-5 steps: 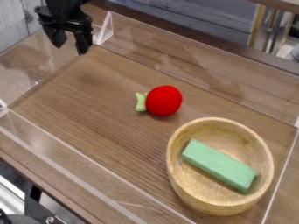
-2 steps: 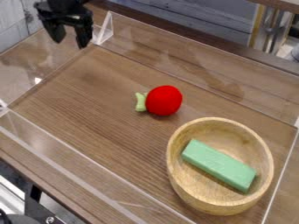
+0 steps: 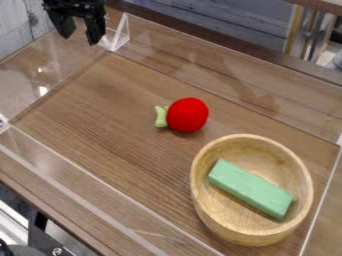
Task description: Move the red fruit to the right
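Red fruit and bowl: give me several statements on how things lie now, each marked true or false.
The red fruit lies on the wooden table. True.
The green block lies on the table beside the bowl. False: it is inside the bowl.
The fruit's green stub points toward the image's left. True.
The tool is touching the fruit. False: it is well away, near the image's top left.

Bowl lower right, block inside it.

Tabletop (image 3: 100, 140) spans the frame — fruit (image 3: 187, 115) lies on it, just right of centre, above and left of the bowl (image 3: 211, 219); block (image 3: 250, 189) in the bowl, apart from fruit.
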Available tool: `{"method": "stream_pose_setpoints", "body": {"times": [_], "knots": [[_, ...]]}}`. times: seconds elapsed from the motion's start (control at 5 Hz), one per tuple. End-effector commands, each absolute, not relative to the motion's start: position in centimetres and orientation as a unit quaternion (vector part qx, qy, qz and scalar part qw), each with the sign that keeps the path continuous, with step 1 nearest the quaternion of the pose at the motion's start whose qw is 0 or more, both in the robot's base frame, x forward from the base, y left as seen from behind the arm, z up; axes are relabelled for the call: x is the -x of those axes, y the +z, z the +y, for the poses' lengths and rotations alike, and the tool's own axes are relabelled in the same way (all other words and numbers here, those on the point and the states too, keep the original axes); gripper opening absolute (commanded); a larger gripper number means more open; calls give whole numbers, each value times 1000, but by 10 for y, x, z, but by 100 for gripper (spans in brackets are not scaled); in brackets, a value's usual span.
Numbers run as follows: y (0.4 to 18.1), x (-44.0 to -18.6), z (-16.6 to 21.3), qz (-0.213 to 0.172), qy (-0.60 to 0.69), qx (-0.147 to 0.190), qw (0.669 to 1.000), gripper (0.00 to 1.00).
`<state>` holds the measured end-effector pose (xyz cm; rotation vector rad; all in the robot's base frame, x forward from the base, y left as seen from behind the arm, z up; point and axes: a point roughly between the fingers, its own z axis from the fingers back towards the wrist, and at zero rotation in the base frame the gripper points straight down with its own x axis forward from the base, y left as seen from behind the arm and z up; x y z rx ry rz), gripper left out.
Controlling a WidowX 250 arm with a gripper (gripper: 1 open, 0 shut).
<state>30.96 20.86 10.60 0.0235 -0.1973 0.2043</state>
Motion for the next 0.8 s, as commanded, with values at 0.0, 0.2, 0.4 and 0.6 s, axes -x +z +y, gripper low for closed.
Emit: {"method": "stream_pose_setpoints", "body": {"times": [0.0,0.2,0.4,0.6], "knots": [[128,-314,212,-130,92,-29,987,100],[112,-315,199,-111,83,-19,990,100],[101,-314,167,-99,64,2,993,100],[90,-322,123,-103,41,14,994,100]]}}
